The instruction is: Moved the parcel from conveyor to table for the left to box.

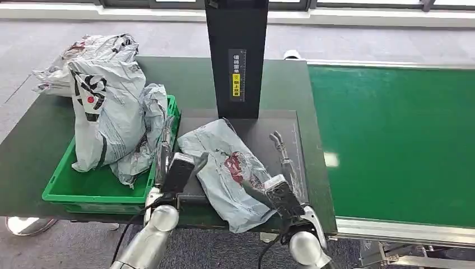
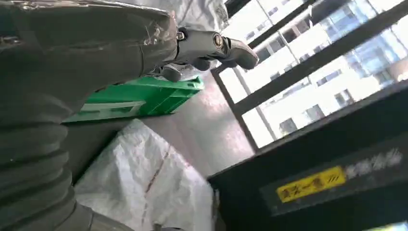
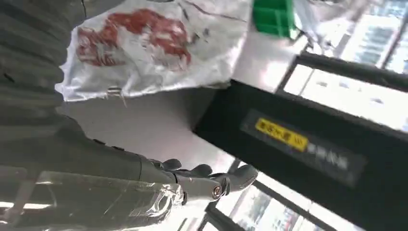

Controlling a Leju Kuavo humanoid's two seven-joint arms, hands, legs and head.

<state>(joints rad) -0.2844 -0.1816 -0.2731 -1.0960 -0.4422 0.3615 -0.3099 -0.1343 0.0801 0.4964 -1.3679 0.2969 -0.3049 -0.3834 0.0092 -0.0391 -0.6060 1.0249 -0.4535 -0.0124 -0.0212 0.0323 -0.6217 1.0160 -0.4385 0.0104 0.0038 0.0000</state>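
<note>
Overhead, table (image 1: 33, 140) holds parcel (image 1: 229, 168) between two empty hands, fingers (image 1: 278, 143) released; wrist views add windows.

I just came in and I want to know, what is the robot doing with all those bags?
The robot is sorting mail bags. One grey parcel with a red mark lies flat on the dark table between its two hands. The left hand and the right hand are beside it, fingers straight, holding nothing. To the left, a green box already has other grey bags piled in it. The green conveyor on the right has nothing on it.
</note>
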